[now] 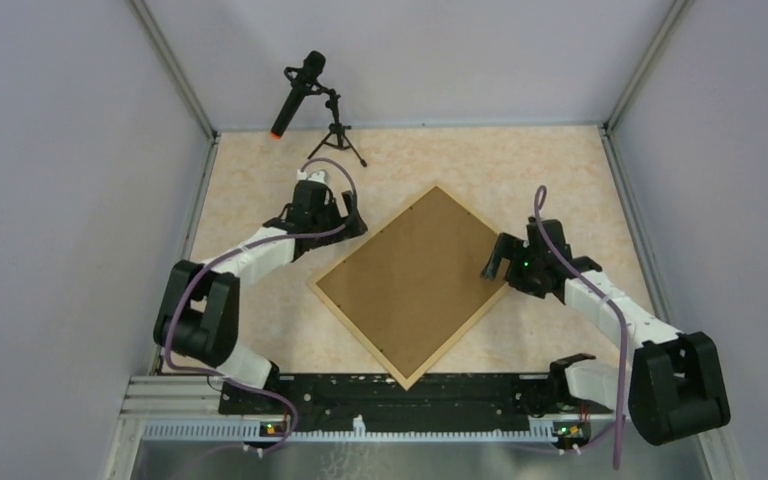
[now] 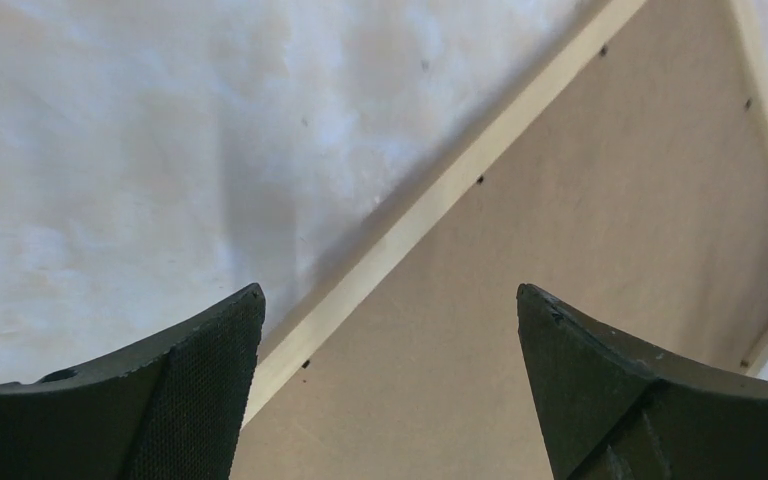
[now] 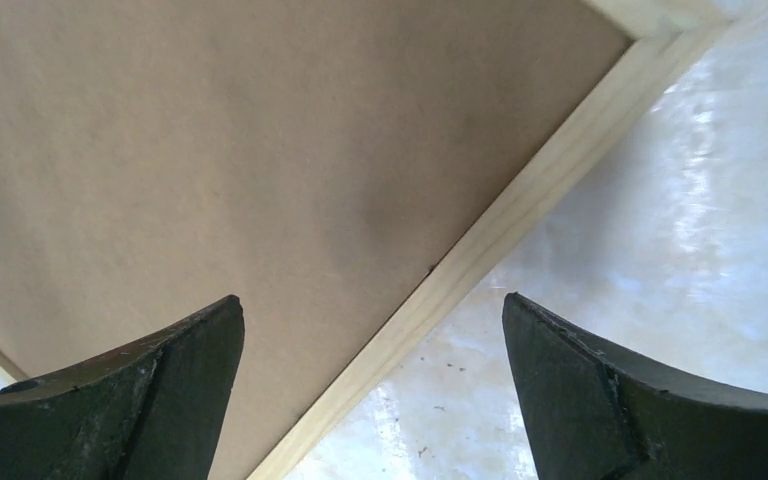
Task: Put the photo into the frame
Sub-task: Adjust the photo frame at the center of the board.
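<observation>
Frame (image 2: 430, 207) between left tool (image 1: 353, 215), right tool (image 1: 495, 258)

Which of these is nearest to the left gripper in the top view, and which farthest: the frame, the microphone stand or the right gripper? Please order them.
From the left gripper:
1. frame, its upper-left rail just beside the gripper.
2. microphone stand, behind the gripper, at the far side.
3. right gripper, across the frame, at its right rail.
</observation>
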`<state>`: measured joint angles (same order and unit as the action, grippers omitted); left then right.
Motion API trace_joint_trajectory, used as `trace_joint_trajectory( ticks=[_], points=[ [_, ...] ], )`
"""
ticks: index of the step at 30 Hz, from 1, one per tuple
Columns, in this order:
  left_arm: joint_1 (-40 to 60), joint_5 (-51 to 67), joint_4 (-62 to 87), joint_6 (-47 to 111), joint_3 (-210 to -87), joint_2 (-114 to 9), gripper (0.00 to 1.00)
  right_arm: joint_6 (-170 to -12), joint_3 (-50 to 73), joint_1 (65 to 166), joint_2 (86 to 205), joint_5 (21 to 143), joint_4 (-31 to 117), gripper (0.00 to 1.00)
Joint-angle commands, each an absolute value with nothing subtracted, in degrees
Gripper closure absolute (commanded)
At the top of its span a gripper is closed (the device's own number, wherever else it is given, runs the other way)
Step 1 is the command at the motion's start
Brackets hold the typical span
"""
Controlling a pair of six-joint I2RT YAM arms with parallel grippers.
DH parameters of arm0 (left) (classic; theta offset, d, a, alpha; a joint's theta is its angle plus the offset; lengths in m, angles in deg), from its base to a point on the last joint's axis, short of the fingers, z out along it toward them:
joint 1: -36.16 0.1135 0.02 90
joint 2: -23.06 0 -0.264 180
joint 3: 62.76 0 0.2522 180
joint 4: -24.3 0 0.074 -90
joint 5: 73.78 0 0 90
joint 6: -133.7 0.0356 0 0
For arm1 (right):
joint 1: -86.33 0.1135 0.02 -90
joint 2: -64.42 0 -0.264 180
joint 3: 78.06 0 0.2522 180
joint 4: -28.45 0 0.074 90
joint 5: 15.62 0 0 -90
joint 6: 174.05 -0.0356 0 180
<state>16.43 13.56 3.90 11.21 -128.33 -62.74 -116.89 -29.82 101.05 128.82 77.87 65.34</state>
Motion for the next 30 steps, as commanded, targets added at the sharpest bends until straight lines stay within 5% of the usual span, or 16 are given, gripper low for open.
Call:
trace_joint_trajectory(
  ticks=[1,8,21,25,30],
  points=[
    [16.21,2.67,8.5,11.7,-129.44,-67.24,0.02,-117.69,-31.11,100.41,132.57,85.7,56.13,0.02],
    [15.87,-2.06,10.1,8.78,-120.48,-65.77,0.02,-114.58,-26.42,100.84,144.86,90.98,51.8,0.05],
    [12.61,-1.18,10.99,8.41,-101.61,-40.74,0.02,-106.95,-1.61,103.21,165.48,93.51,59.72,0.06],
    [12.6,4.65,4.31,9.53,-109.11,-39.37,0.02,-107.16,1.06,103.28,165.14,87.38,63.19,0.06],
    [13.27,25.9,1.37,3.82,-116.53,-44.46,0.02,-110.34,-2.25,103.28,162.5,87.13,62.19,0.05]
  ],
)
